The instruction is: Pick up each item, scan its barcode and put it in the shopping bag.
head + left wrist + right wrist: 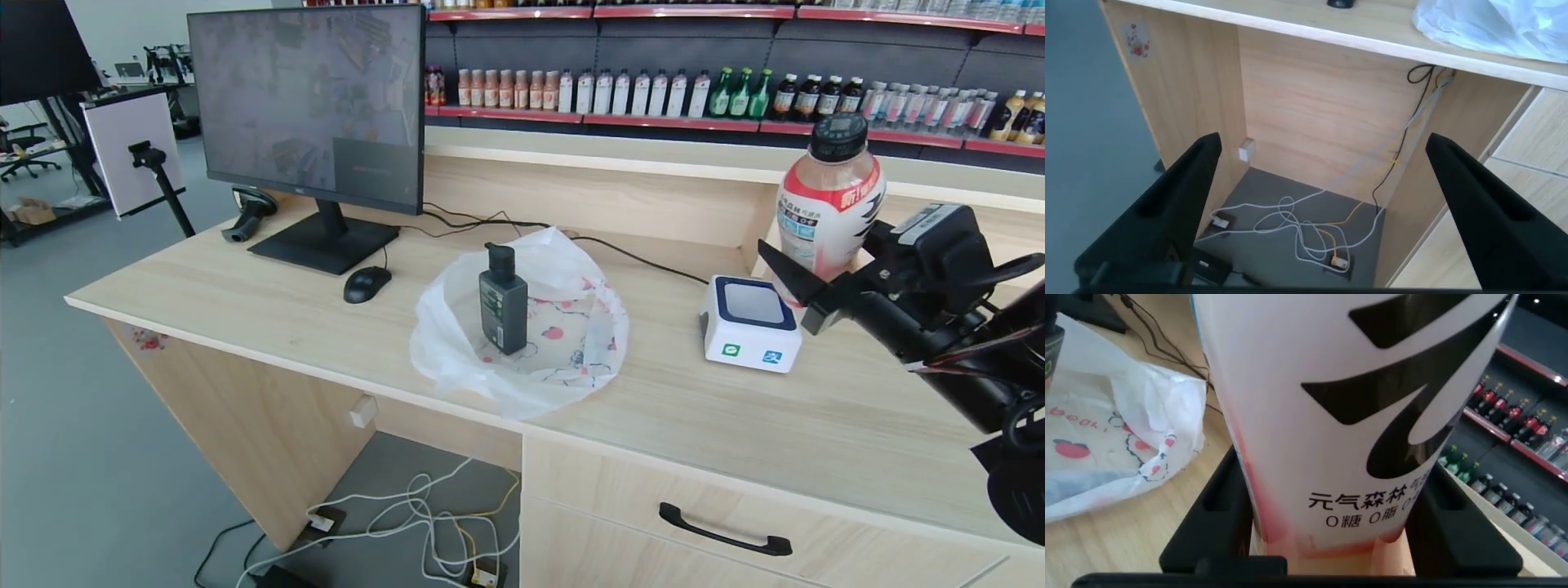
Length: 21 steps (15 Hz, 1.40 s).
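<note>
On the counter (245, 302), the shopping bag (457, 351) lies in the middle with 1 small bottle (502, 302) standing upright in it. The monitor (310, 106) stands behind it to the left, with the mouse (366, 283) just before the monitor's foot. The scanner (749, 324) sits right of the bag, apart from it, the right gripper (808, 273) holds a drink bottle (829, 200) upright just behind it, and shelves (694, 121) run behind the counter.

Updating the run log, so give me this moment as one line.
right gripper: shut on drink bottle, by scanner | left gripper: open, below countertop | dark bottle: upright in shopping bag
</note>
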Available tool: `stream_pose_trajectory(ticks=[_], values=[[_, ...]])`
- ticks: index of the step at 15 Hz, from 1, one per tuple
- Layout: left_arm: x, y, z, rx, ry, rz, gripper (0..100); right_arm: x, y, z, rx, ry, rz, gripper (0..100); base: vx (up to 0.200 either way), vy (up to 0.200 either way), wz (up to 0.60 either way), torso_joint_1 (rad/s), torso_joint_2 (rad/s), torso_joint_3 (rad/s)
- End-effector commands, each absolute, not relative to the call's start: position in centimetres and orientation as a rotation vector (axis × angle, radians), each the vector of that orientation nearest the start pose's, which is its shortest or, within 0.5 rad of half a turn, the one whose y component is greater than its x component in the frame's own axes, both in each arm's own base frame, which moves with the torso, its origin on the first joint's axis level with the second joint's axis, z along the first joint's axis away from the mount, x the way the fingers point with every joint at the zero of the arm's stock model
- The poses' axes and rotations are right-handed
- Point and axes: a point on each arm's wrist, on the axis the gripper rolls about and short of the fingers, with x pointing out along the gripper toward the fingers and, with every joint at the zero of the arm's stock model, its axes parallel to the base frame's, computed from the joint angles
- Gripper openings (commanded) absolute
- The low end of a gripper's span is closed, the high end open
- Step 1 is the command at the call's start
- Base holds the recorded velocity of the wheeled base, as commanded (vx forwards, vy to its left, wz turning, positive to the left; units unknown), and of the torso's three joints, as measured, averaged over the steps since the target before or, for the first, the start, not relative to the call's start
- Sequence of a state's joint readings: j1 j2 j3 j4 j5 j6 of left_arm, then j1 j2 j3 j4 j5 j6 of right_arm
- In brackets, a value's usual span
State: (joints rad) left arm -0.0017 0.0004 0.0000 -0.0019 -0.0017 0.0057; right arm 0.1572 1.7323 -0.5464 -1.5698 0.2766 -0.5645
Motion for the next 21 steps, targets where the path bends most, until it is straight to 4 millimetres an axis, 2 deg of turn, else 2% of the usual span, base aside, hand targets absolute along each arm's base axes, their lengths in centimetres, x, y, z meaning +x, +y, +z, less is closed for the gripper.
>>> stream_pose_trajectory(ticks=[1,5,10,13,16,21], values=[[-2.3,0.0,7.6,0.006,-0.002,-0.003,100,28.5,5.4,19.6,-0.594,-0.501,0.331,0,0.0,0.0,0.0,0.0,0.0,0.0],[-2.3,0.0,7.6,0.006,-0.002,-0.003,100,32.8,6.5,20.1,-0.717,-0.641,0.423,0,0.0,0.0,0.0,0.0,0.0,0.0],[-2.3,0.0,7.6,0.005,-0.006,-0.003,100,34.6,6.3,18.3,-0.791,-0.641,0.482,0,0.0,0.0,0.0,0.0,0.0,0.0],[-2.3,0.0,7.6,0.006,-0.008,-0.003,100,35.7,6.6,19.1,-0.833,-0.734,0.555,0,0.0,0.0,0.0,0.0,0.0,0.0],[-2.3,0.0,7.6,0.005,-0.008,-0.003,100,36.2,6.8,18.0,-0.861,-0.734,0.601,0,0.0,0.0,0.0,0.0,0.0,0.0],[-2.3,0.0,7.6,0.003,-0.008,-0.003,100,37.0,5.0,17.6,-0.883,-0.71,0.549,0,0.0,0.0,0.0,0.0,0.0,0.0]])
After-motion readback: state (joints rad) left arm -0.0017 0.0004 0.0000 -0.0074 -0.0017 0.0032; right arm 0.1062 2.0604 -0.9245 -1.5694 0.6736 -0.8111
